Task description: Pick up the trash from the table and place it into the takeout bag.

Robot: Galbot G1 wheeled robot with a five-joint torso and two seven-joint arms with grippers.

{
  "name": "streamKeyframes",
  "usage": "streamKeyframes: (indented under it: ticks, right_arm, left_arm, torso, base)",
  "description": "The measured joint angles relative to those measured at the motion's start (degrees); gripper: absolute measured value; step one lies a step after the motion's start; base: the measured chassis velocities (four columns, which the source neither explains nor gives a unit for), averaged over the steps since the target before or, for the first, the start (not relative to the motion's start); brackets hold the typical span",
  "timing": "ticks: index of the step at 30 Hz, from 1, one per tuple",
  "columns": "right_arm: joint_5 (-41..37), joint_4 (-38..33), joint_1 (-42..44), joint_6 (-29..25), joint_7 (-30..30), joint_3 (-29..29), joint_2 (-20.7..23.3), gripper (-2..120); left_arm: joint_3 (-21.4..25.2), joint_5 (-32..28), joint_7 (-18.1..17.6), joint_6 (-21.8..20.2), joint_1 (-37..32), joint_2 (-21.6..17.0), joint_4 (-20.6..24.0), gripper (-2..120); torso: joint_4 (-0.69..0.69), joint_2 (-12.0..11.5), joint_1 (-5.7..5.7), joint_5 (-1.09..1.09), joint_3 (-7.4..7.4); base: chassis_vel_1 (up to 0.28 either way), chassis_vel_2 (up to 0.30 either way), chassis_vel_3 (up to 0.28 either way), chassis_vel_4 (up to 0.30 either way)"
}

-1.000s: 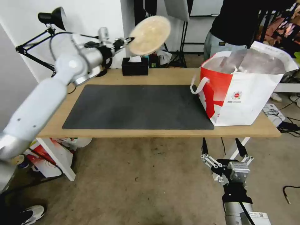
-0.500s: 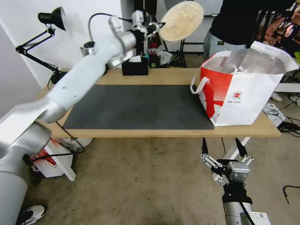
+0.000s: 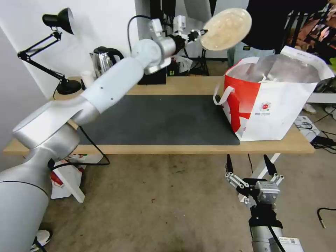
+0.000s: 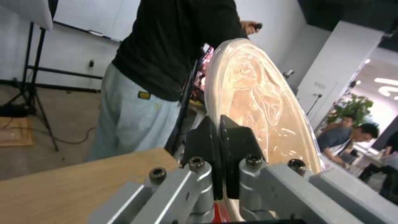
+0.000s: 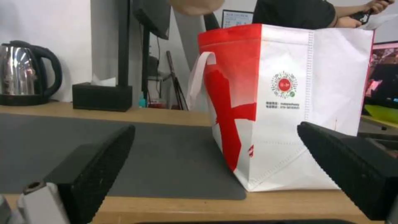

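My left gripper (image 3: 200, 34) is clamped on the rim of the bowl (image 3: 226, 23), held tilted on edge, high, just beside the bag (image 3: 280, 105) mouth. Left arm stretched across the worktop (image 3: 182, 85). Right gripper (image 3: 250, 175) is held wide open in front of the worktop edge.

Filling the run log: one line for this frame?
left pincer: shut on bowl, above bag edge | right pincer: open, in front of table

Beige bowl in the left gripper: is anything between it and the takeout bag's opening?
Nothing visible. The left gripper holds the beige bowl tilted in the air beside the takeout bag, above its near rim; the bag's mouth gapes open. The right gripper is held open in front of the table edge.
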State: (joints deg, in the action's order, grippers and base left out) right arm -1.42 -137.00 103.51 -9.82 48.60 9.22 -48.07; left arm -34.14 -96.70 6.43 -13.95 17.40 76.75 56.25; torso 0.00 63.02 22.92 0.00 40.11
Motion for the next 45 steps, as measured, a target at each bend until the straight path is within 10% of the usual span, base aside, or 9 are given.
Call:
streamKeyframes:
  ticks: [45]
  right_arm:
    - [0.00,0.00,0.00,0.00,0.00,0.00,0.00,100]
  left_arm:
    - [-4.69,11.30,10.07,7.11,-0.15,6.99,-1.24,0]
  torso:
    - [0.00,0.00,-0.01,0.00,0.00]
  base:
    - [0.000,0.000,0.000,0.000]
